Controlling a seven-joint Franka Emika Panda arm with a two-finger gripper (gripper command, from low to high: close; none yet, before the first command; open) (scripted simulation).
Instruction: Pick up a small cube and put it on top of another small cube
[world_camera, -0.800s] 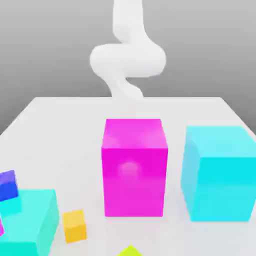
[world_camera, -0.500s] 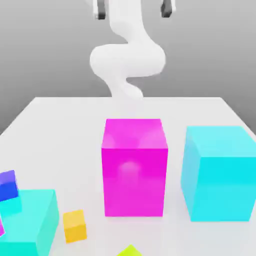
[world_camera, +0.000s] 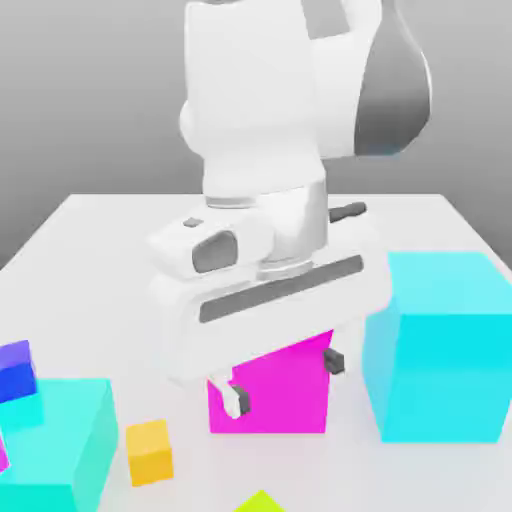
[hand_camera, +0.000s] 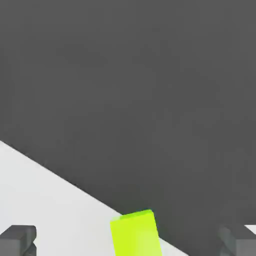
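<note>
Lime cube (world_camera: 261, 502) at near table edge, free, seen between the spread fingertips (hand_camera: 18, 239) in hand view. Orange cube (world_camera: 150, 451) near it toward exterior view's left, teal block (world_camera: 60, 450) and blue cube (world_camera: 17, 370) further left. Gripper (world_camera: 285, 380) wide, empty, before magenta block (world_camera: 285, 395); cyan block (world_camera: 440, 345) at right

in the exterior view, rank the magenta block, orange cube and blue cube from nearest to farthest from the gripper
The gripper hangs open, in front of the scene's middle.
1. Magenta block: right behind the fingertips.
2. Orange cube: lower, toward the exterior view's left.
3. Blue cube: at the exterior view's far left edge, on a teal block.
</note>
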